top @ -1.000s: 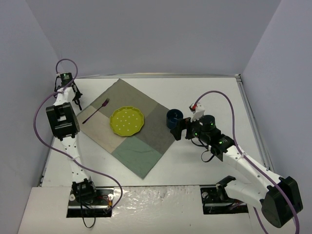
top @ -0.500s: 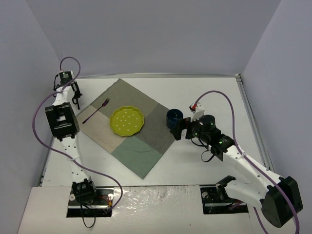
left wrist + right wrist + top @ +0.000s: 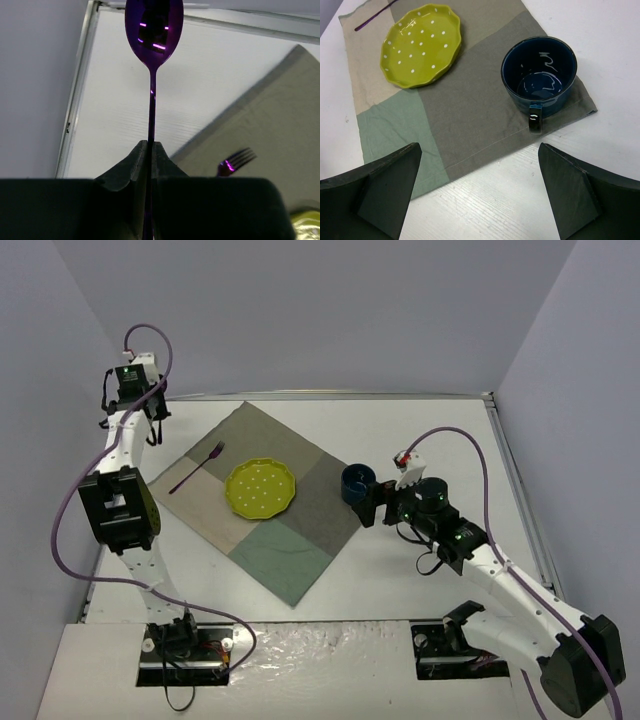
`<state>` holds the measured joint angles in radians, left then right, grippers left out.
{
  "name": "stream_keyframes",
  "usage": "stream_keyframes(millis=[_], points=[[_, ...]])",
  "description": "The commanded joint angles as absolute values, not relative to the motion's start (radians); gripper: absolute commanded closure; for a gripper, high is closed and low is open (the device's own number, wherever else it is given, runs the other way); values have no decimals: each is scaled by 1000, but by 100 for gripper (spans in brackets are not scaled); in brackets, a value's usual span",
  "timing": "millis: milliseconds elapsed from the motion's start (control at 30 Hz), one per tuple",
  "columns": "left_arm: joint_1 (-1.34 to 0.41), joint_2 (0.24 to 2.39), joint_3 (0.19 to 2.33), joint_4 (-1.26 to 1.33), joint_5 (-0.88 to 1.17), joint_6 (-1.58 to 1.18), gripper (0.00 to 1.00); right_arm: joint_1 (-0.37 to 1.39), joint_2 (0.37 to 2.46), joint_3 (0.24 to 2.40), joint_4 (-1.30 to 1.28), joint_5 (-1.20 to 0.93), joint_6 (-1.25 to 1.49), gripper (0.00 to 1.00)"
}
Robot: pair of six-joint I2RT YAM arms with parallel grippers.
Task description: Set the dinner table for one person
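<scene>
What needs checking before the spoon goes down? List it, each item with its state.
1. The spoon clamped in the left hand: ok.
2. The plate on the cloth: ok.
3. The fork on the cloth, apart from the plate: ok.
4. The mug upright on the cloth's corner: ok.
5. The right hand open, holding nothing: ok.
6. Bare cloth between plate and mug for the spoon: ok.
</scene>
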<state>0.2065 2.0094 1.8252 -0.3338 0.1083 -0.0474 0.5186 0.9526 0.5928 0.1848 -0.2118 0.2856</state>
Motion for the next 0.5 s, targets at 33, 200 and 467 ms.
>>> stream_keyframes(millis=[33,200,467], points=[[63,1802,1763,-379,129,-44,100,525,875,659,212,-167,259,0],[-122,1651,1587,-379,70,-102,100,523,816,682,172,-123,233,0],[-407,1446,1329,-355,-44,-254,100,523,703,747,74,25,192,0]])
